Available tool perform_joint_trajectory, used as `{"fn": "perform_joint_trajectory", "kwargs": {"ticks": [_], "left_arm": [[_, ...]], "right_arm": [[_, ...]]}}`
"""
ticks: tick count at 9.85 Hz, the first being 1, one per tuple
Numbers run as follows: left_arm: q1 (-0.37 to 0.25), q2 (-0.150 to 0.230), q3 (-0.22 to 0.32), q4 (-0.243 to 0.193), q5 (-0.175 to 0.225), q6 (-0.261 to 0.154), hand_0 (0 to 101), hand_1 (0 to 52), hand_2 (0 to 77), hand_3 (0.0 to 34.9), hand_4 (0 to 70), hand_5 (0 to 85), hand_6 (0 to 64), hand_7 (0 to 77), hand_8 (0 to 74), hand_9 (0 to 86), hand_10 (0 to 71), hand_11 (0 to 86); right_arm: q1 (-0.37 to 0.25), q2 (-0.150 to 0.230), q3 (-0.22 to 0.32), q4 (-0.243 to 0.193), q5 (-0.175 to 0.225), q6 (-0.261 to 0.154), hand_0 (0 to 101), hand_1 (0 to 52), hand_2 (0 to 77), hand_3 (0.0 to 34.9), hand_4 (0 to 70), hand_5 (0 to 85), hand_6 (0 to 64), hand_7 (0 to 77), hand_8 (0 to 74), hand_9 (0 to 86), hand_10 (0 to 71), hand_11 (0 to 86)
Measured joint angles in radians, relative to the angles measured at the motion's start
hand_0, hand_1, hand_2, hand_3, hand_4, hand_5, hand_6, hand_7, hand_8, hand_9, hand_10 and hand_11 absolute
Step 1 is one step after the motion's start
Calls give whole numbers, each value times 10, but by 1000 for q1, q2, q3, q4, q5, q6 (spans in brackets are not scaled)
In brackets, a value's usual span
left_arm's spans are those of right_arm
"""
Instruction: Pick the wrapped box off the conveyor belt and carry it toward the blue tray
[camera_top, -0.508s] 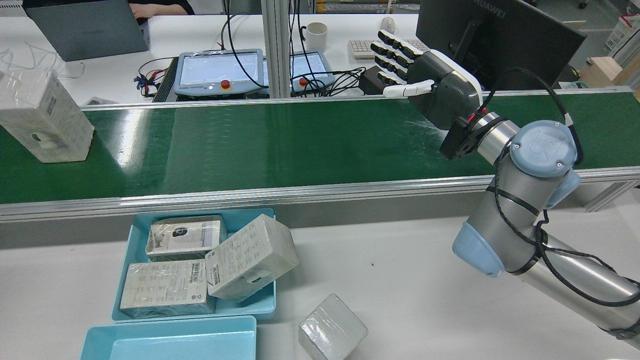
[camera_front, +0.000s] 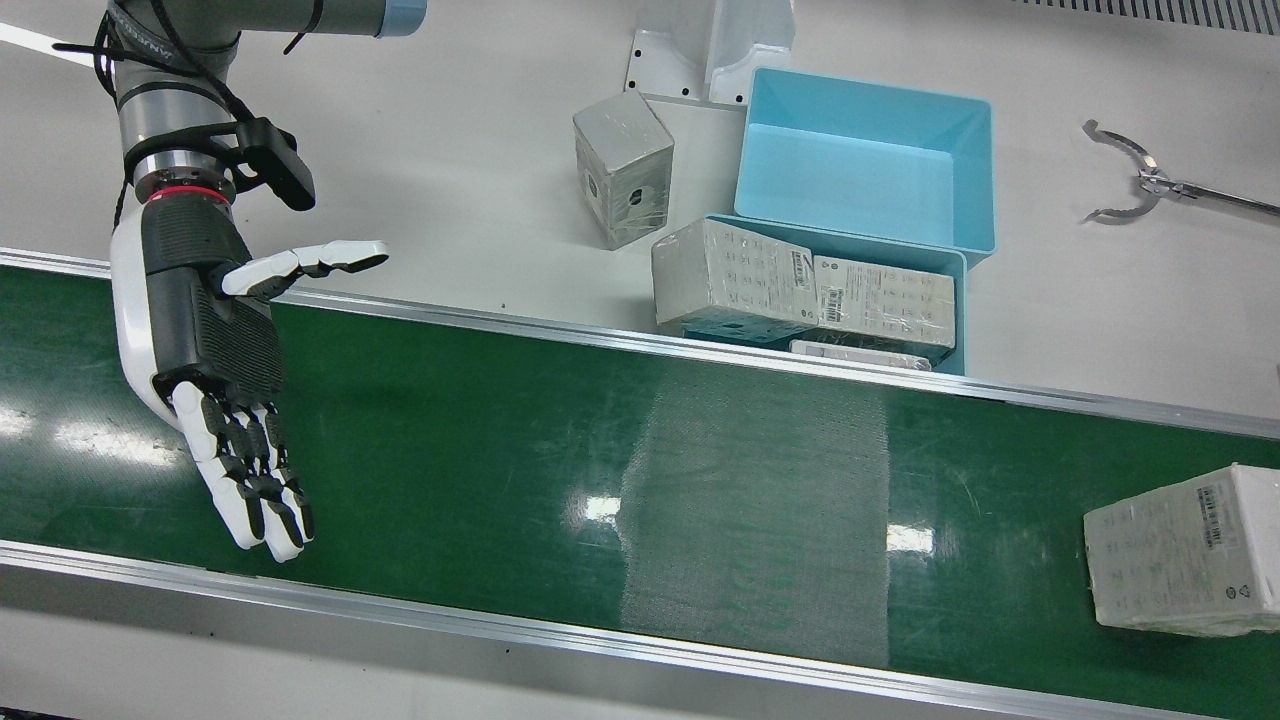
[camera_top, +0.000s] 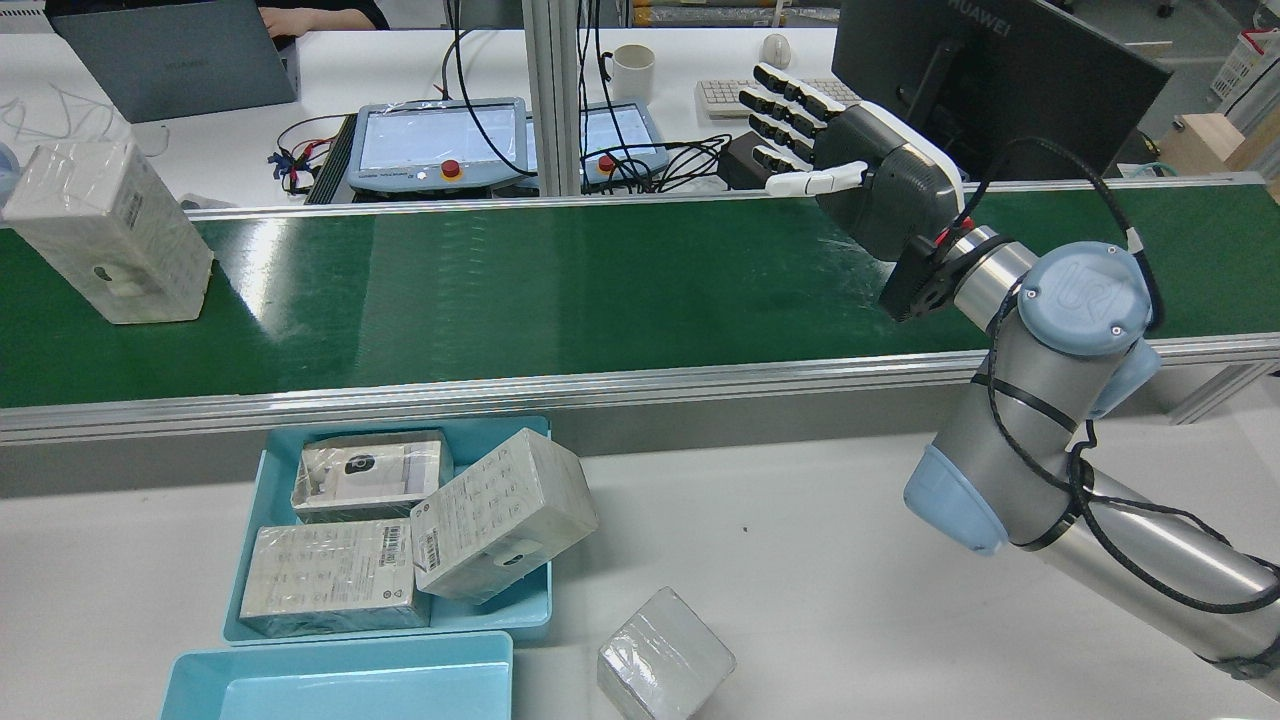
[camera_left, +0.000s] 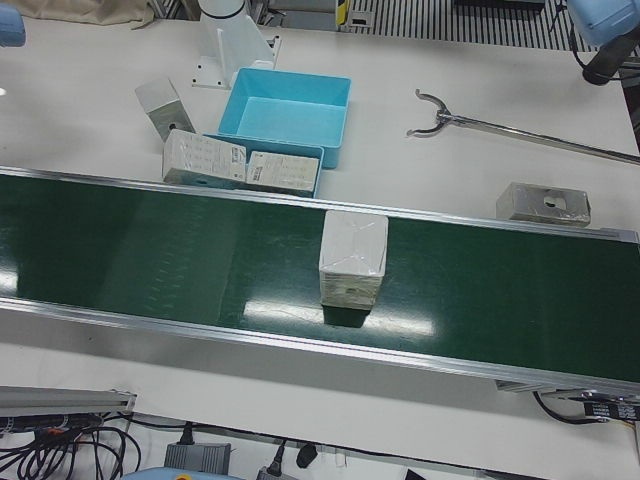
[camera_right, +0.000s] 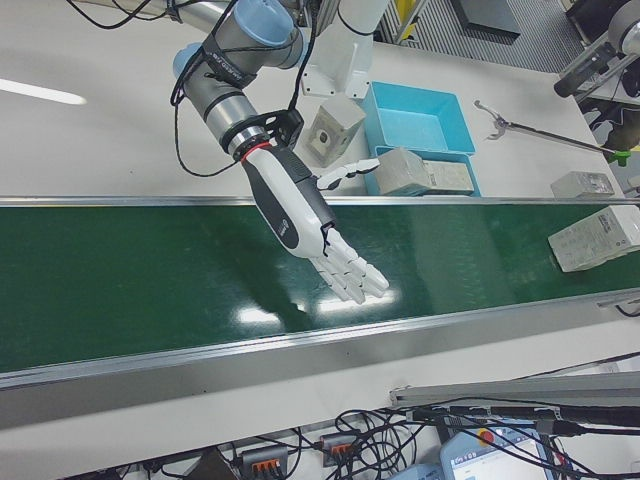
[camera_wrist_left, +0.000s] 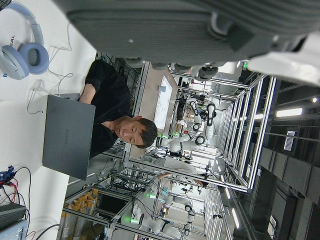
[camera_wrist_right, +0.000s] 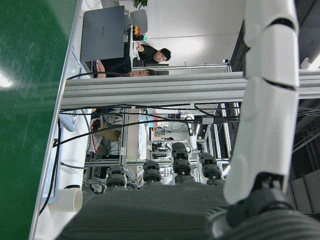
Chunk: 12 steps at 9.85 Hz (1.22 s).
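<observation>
At the far left of the rear view, we see the wrapped box (camera_top: 108, 235) standing on the green conveyor belt (camera_top: 560, 290), and compared with half a second ago it sits a little further in from the frame's edge, so the belt is bringing it toward our side of the station. In the front view the same box (camera_front: 1185, 550) shows at the lower right, well apart from our right hand (camera_front: 215, 360), which waits over the belt at the left of that frame. That hand (camera_top: 850, 165) is spread wide, fingers straight, thumb out to the side, palm turned toward the oncoming box, and it holds nothing; it has barely shifted since the earlier picture. We judge this to be the waiting step: the box must travel a good way along the belt before we can close on it. The blue tray (camera_top: 255, 530) at the lower left of the rear view already holds three wrapped boxes, one leaning on its rim, and a second, empty tray (camera_top: 190, 670) lies just beside it. Another box (camera_top: 665, 665) rests on the white table near them. Our left hand shows its palm, fingertips and white thumb in its own camera, so we can tell it is open.
</observation>
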Motion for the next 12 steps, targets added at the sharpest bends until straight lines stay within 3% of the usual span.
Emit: {"fn": "perform_joint_trajectory", "kwargs": {"ticks": [9,12], "left_arm": [[0,0,0,0,0,0,0,0,5,0,0,11,0,0,0,0,0,0],[0,0,0,0,0,0,0,0,5,0,0,11,0,5,0,0,0,0]], "right_arm": [[-4,1,-7,3,2,0,466,120,131,121,60,60,5,109,33,76,38,76],[-9,43,-43,1,1,-1,464,120,131,118,60,60,5,109,33,76,38,76]]}}
